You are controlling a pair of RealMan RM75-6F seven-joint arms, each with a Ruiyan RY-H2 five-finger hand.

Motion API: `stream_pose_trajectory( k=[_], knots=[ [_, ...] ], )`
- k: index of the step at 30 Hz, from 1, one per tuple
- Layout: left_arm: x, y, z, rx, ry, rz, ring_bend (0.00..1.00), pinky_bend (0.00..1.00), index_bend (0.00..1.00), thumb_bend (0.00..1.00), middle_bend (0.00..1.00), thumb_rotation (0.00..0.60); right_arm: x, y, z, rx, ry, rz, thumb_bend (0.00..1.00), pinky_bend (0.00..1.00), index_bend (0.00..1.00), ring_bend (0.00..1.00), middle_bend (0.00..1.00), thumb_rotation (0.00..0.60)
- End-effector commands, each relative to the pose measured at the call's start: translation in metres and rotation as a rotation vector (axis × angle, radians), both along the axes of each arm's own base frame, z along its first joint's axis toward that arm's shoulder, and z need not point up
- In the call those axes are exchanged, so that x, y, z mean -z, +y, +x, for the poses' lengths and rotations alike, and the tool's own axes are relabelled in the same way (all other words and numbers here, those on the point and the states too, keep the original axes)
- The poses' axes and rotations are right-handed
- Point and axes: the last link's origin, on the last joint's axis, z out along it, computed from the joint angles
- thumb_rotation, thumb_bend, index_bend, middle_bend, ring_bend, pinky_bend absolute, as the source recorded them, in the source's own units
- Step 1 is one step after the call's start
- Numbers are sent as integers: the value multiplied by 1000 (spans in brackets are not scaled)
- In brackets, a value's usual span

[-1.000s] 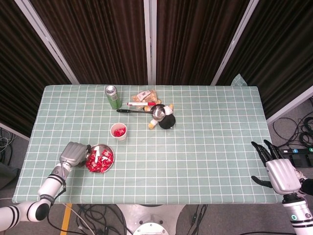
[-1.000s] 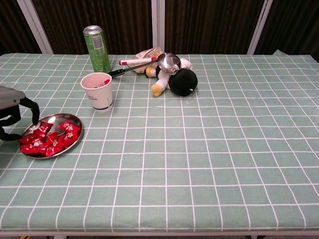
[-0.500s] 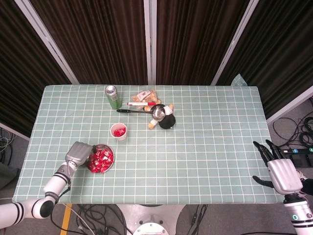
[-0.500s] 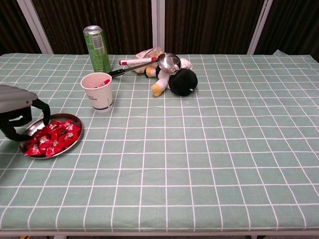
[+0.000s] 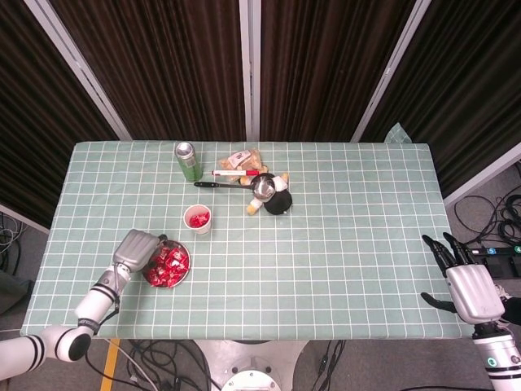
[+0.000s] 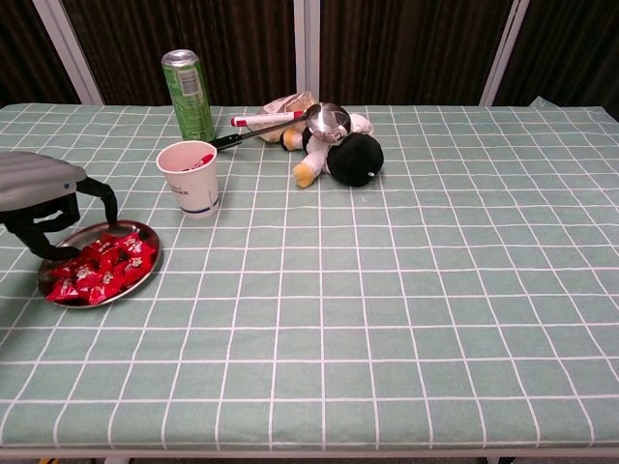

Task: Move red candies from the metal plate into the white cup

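Reaching over the metal plate (image 6: 44, 274) for another red candy.

My left hand (image 6: 44, 200) hangs above the plate's far-left edge, fingers curled downward toward the heap of red candies (image 6: 97, 270); whether one is pinched, I cannot tell. The white cup (image 6: 191, 177) just beyond the plate already holds some red pieces, but most candies are left on the plate. My right hand (image 5: 466, 287) waits off the table's right edge, fingers spread, holding nothing.
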Motion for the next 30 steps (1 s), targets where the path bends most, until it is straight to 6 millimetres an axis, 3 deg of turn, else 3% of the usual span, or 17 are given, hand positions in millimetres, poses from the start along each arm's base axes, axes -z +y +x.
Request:
stream_pose_trajectory(
  k=[1,16,30],
  knots=[
    [4,3,0,-5,-4,-7,935,1000,412,307,953,600,0,1,0,0,0,-1,23,141,34,0,183,600],
    [16,3,-10,-9,2,-16,935,1000,476,299,955,600,-1,-1,0,4,0,-2,23,146,34,0,185,600],
    [15,3,-14,-4,-41,18,948,1000,622,352,983,600,-1,-1,1,4,-1,0,22,150,40,0,188,600]
  ],
)
